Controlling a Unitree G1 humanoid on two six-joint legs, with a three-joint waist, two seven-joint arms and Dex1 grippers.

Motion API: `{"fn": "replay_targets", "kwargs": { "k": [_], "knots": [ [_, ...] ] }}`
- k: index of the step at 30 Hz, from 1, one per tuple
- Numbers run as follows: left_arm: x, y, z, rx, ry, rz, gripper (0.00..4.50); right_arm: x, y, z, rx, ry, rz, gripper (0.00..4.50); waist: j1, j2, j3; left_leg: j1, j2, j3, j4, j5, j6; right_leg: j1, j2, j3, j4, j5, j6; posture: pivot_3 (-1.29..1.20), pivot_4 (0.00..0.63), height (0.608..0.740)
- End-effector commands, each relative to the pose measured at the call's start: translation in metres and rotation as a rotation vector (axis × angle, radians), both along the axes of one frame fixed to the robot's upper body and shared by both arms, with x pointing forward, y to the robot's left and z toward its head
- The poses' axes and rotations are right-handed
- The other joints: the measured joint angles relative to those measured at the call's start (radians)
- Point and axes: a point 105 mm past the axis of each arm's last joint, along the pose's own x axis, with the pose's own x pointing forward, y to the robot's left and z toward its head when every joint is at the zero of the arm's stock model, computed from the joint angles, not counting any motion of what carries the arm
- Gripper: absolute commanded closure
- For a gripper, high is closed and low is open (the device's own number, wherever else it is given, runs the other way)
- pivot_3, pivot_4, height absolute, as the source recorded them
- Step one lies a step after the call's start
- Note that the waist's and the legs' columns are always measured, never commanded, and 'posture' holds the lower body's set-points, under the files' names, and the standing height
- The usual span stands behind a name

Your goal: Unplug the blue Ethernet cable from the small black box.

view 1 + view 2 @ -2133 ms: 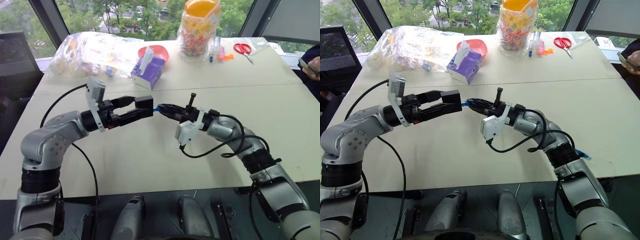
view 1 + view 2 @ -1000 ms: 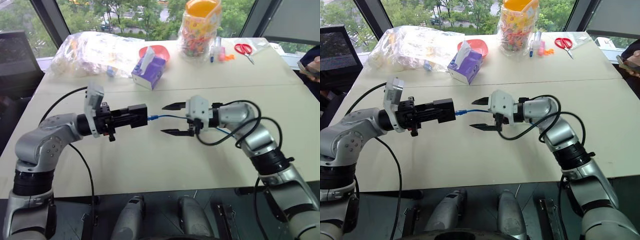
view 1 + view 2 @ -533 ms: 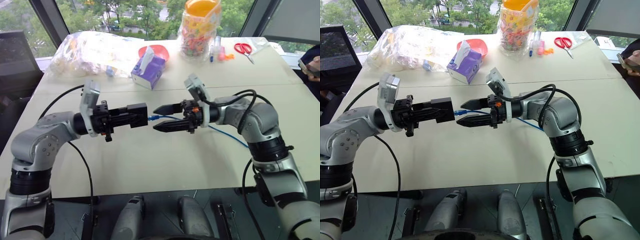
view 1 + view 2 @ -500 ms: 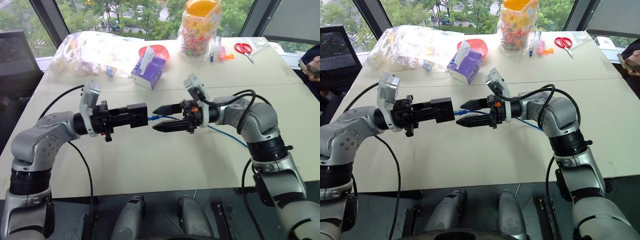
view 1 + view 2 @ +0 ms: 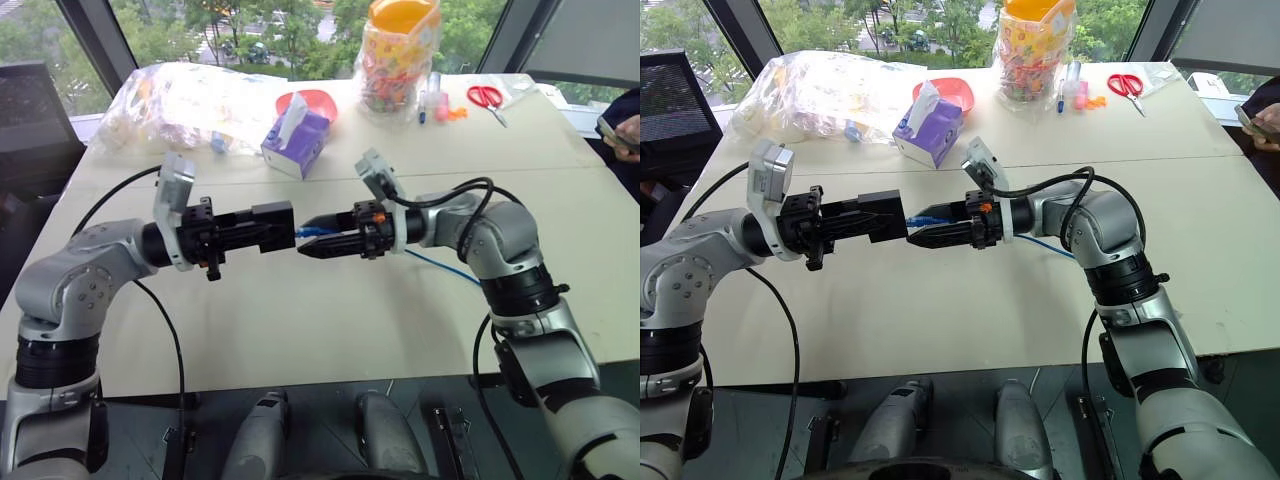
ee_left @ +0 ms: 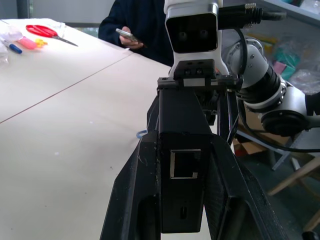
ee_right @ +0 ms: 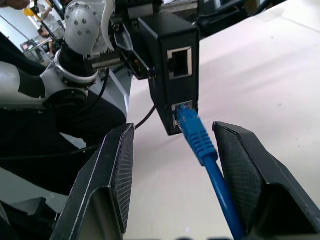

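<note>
Over the bare near half of the desk [image 5: 330, 320], both arms meet above its middle. The left end effector [image 5: 262, 227] reaches in from nine o'clock, its fingers pressed tight on the small black box [image 5: 273, 224], which it holds clear of the desk surface. In the left wrist view the box [image 6: 181, 165] sits clamped between the two fingers, one empty socket facing out.

The right end effector [image 5: 322, 236] comes in from three o'clock, pointing at the box. Its fingers [image 7: 117, 170] are partly spread, one on each side of the blue Ethernet cable [image 7: 202, 145], near it but not touching it in the right wrist view. The cable's plug is seated in the lower socket of the box [image 7: 170, 65]; the upper socket is empty. From the box the cable [image 5: 1040, 243] runs toward three o'clock, passing under the right forearm and on over the desk.

Farther off, around twelve o'clock, stands a purple tissue box [image 5: 295, 143] with a red bowl [image 5: 318, 101] just behind it. At eleven o'clock lies a heap of clear plastic bags [image 5: 185, 100]. At one o'clock rises a clear jar with an orange lid [image 5: 398, 55], markers [image 5: 432, 98] beside it, then red-handled scissors [image 5: 487, 99]. At the two o'clock edge, a person's hand [image 5: 630, 130] holds a phone.
</note>
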Motion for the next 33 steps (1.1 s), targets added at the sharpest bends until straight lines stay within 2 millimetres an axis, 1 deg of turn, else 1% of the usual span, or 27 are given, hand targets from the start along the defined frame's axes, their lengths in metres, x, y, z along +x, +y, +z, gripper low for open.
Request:
{"fn": "replay_targets", "kwargs": {
  "k": [1,4,5,16,24,30,33],
  "knots": [
    [-0.005,0.001,0.015,-0.016,-0.064,-0.006,4.0,-0.002,0.005,0.015,0.019,-0.055,0.038,2.67,0.0,0.0,0.0,0.0,0.0,0.0,0.0,0.0,0.0,0.0,0.0,0.0,0.0,0.0,0.0,0.0,0.15,0.728],
    [-0.005,0.001,0.014,-0.015,-0.066,-0.004,4.0,-0.001,0.006,0.016,0.019,-0.057,0.04,4.12,0.0,0.0,0.0,0.0,0.0,0.0,0.0,0.0,0.0,0.0,0.0,0.0,0.0,0.0,0.0,0.0,0.15,0.728],
    [-0.005,0.001,0.013,-0.014,-0.066,-0.004,4.0,-0.001,0.006,0.016,0.018,-0.058,0.042,4.48,0.0,0.0,0.0,0.0,0.0,0.0,0.0,0.0,0.0,0.0,0.0,0.0,0.0,0.0,0.0,0.0,0.15,0.728],
    [-0.01,0.001,0.006,0.026,-0.063,-0.021,4.0,-0.002,0.001,0.015,-0.003,-0.037,0.059,4.48,0.0,0.0,0.0,0.0,0.0,0.0,0.0,0.0,0.0,0.0,0.0,0.0,0.0,0.0,0.0,0.0,0.15,0.728],
    [-0.016,0.004,0.007,0.031,-0.027,-0.054,4.0,0.001,-0.015,0.015,0.015,0.084,0.04,4.48,0.0,0.0,0.0,0.0,0.0,0.0,0.0,0.0,0.0,0.0,0.0,0.0,0.0,0.0,0.0,0.0,0.15,0.728],
    [-0.018,0.007,0.01,0.029,-0.011,-0.063,4.0,0.005,-0.026,0.009,0.0,0.107,0.017,4.48,0.001,0.0,0.0,-0.001,0.0,0.0,0.0,0.0,0.0,-0.001,0.0,0.0,0.0,0.0,0.0,0.0,0.15,0.728],
    [-0.018,0.008,0.01,0.033,-0.012,-0.057,4.0,0.009,-0.029,0.007,-0.003,0.104,-0.004,4.48,-0.001,0.0,0.0,-0.001,0.0,0.0,0.0,0.0,0.0,-0.001,0.0,0.0,0.0,0.0,0.0,0.0,0.15,0.728]
  ]
}}
